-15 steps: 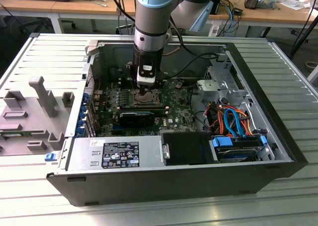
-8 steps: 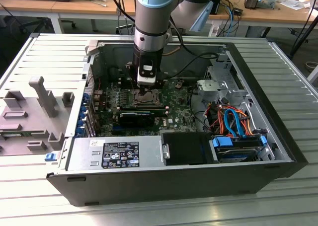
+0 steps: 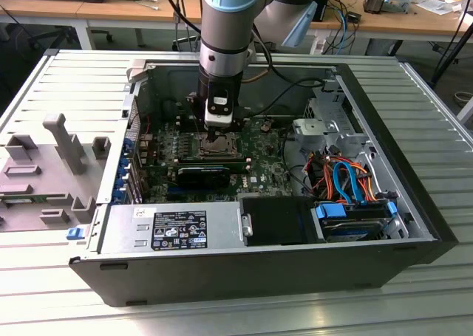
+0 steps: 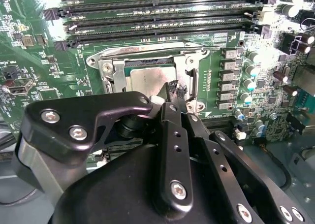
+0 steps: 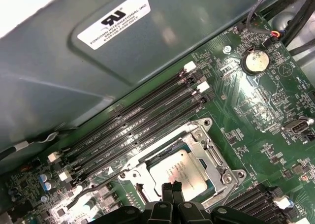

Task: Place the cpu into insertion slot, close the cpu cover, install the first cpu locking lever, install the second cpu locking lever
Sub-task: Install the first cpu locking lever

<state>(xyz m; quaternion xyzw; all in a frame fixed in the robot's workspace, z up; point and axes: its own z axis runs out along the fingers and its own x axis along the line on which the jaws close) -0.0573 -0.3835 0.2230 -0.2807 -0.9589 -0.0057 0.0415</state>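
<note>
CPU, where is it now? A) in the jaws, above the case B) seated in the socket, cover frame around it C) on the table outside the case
B: the CPU lies flat in the socket, the cover framing it, gripper at its edge.

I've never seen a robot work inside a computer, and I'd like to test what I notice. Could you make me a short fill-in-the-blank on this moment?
1. The cpu lies in the insertion slot of the ____ motherboard.
2. The gripper hovers right above the ____.
3. The cpu cover has a square ____ in its middle.

Missing words: green; cpu; window
</note>
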